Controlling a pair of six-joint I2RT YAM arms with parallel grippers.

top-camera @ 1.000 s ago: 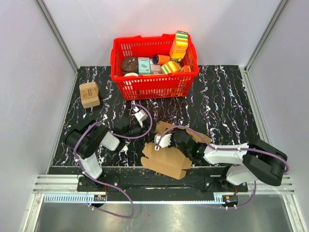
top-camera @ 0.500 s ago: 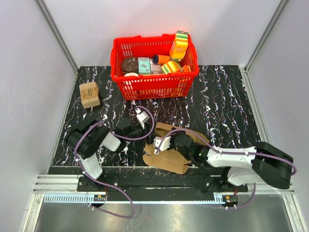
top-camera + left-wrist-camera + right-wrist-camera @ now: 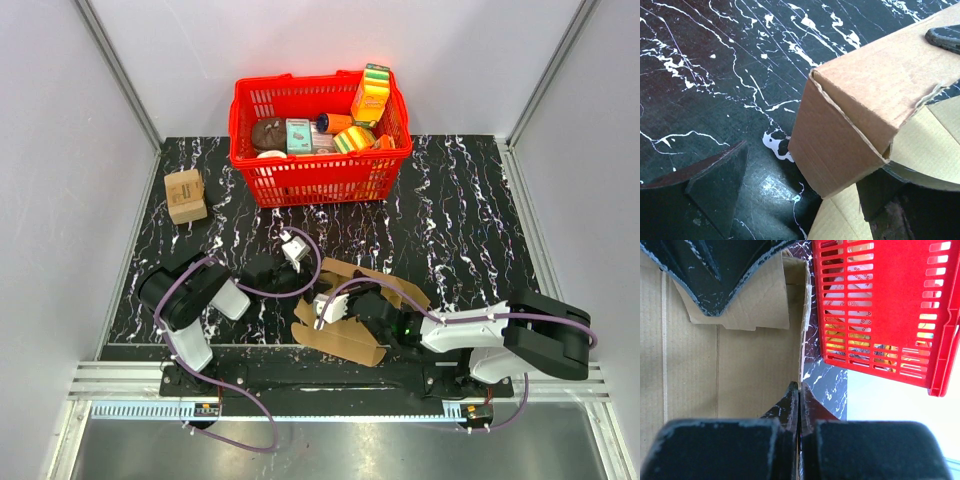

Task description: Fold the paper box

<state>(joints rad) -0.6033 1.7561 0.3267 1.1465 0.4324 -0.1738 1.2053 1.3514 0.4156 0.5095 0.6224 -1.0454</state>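
The chief risk lies in the narrow hold. The right gripper [image 3: 799,390] has its jaws pressed together, seemingly on the thin upper edge of one wall of the paper box [image 3: 345,338]. So small a bite on cardboard could slip, or the edge could be torn or bent away from its crease if the wall is pulled sideways. The left gripper [image 3: 293,250] is held with its jaws wide apart and nothing gripped, with a corner of the carton lying between them in the left wrist view. If they are closed there, the corner could be crushed or the half-raised shape skewed flat. The carton also lies at the near edge of the desk [image 3: 470,210], between the two arms and well apart from the red basket [image 3: 320,178], so a hard push toward the arms might slide it over that edge.

The carton is seen as plain brown corrugated board, only partly erected. One corner seam gapes slightly at the top, a paler inner face is shown, a notched flap is folded inside, and loose flaps are splayed on the desk.
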